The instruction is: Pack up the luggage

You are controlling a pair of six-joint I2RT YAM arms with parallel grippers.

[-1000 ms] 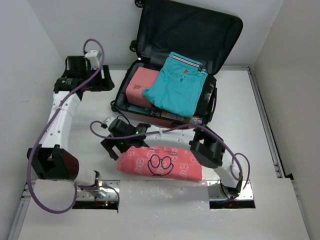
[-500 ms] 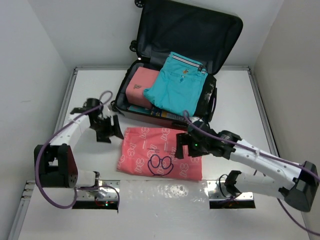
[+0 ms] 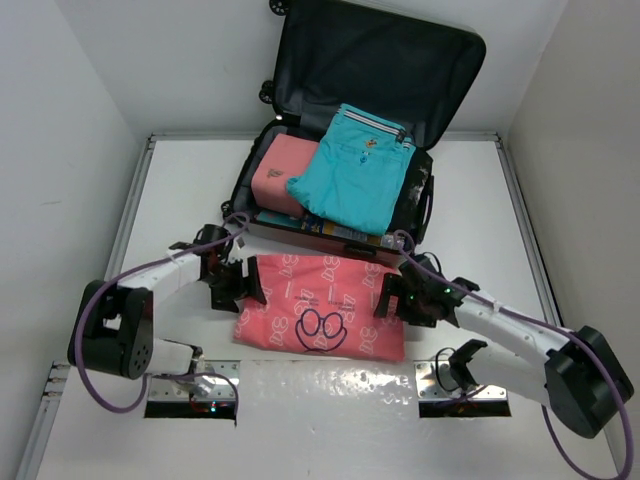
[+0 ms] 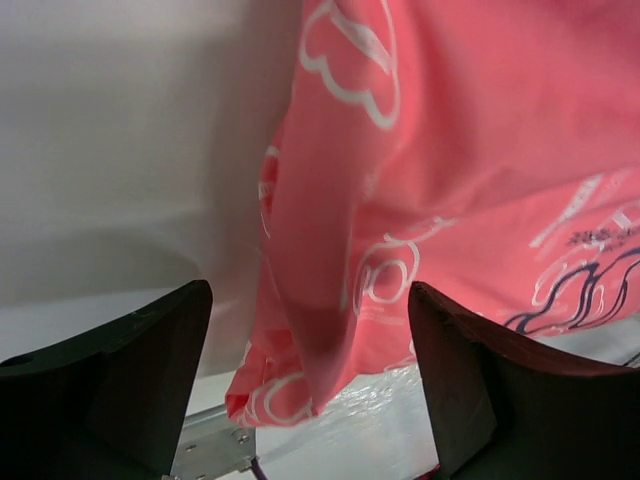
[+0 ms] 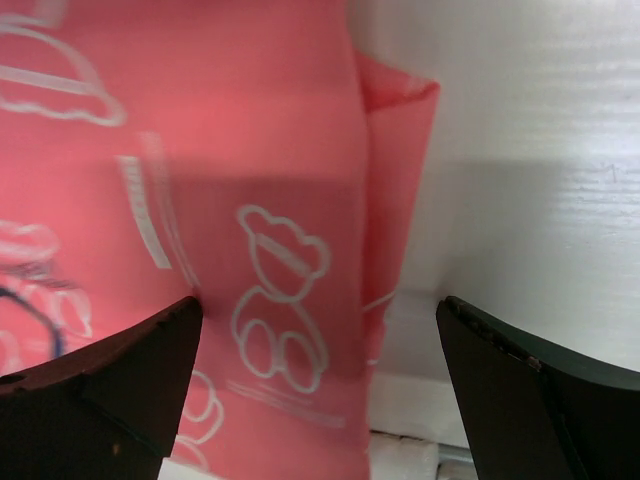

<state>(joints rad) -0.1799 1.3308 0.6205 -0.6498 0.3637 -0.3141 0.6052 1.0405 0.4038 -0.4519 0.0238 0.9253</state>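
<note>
Over pink garment (image 3: 320,318), right tool (image 3: 388,298) (open)

A white table (image 3: 480,200) was seen forming the floor of a small enclosure. It was closed in by plain white walls: a left wall (image 3: 50,150) at 9 o'clock, a back wall (image 3: 180,70) at 12 o'clock and a right wall (image 3: 590,150) at 3 o'clock. A metal rail (image 3: 129,215) was laid along the table's edge at 9 o'clock, and a second rail (image 3: 529,240) along the edge at 3 o'clock. A thin strip (image 3: 200,135) was run along the foot of the back wall at 11 o'clock. Toward 6 o'clock the tabletop was covered by a band of crinkled, shiny film (image 3: 330,385). The scene was lit evenly, and only soft grey shadows were cast on the table.
</note>
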